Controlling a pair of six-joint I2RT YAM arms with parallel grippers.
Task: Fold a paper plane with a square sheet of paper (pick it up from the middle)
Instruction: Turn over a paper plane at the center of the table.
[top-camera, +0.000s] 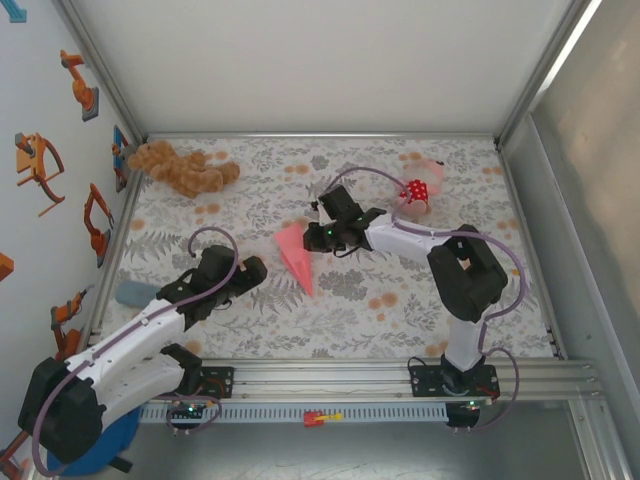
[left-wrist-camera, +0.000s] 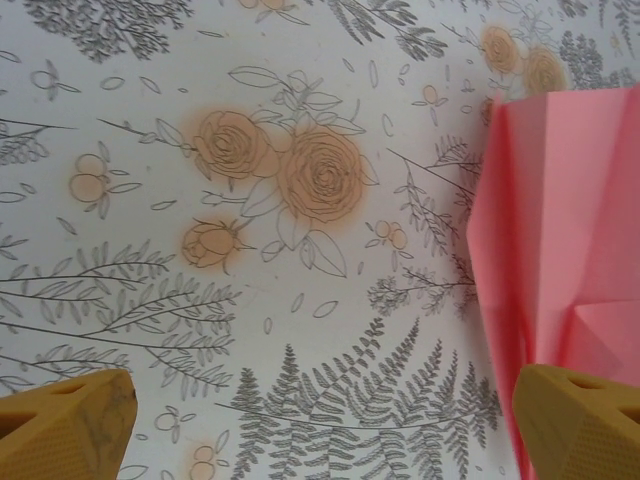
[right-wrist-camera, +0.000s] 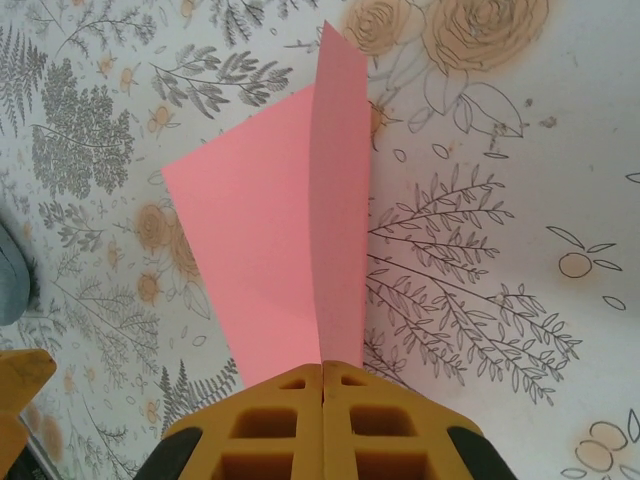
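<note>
the top camera looks down from above and behind the arm bases (top-camera: 200, 385), which sit at the bottom of the frame, and takes in the whole table (top-camera: 420, 300) from afar. the left wrist camera faces down close over the table, with the left gripper (left-wrist-camera: 320, 430) in its lower corners. the right wrist camera looks closely along the right gripper (right-wrist-camera: 322, 372) at bottom centre. all three share the pink paper (top-camera: 295, 255) (left-wrist-camera: 570, 220) (right-wrist-camera: 270, 250).
</note>
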